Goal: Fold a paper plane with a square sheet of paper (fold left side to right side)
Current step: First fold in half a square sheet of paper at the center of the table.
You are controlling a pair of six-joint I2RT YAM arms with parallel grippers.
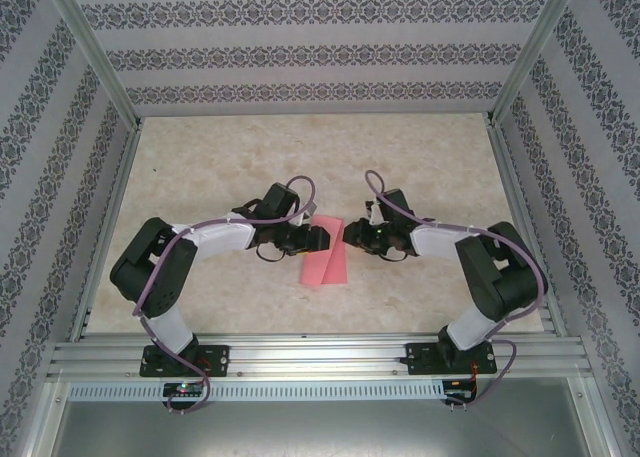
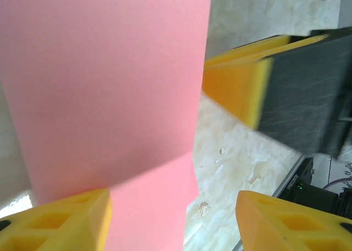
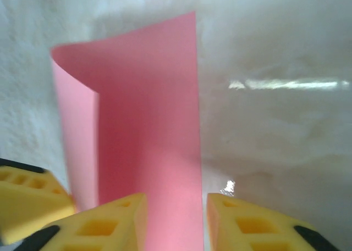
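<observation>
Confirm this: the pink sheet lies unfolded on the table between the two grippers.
Not unfolded: the pink sheet is doubled over, its fold rounded rather than creased, as the right wrist view shows. It does lie on the table between the left gripper and the right gripper.

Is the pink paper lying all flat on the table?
No, the square sheet of paper is bent over onto itself, with a round, unpressed curl along one long side.

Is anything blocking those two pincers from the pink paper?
Nothing visible does. The thin salmon-pink paper sheet, curled over, lies on the beige marbled table with the left pincer and right pincer open right at it.
</observation>
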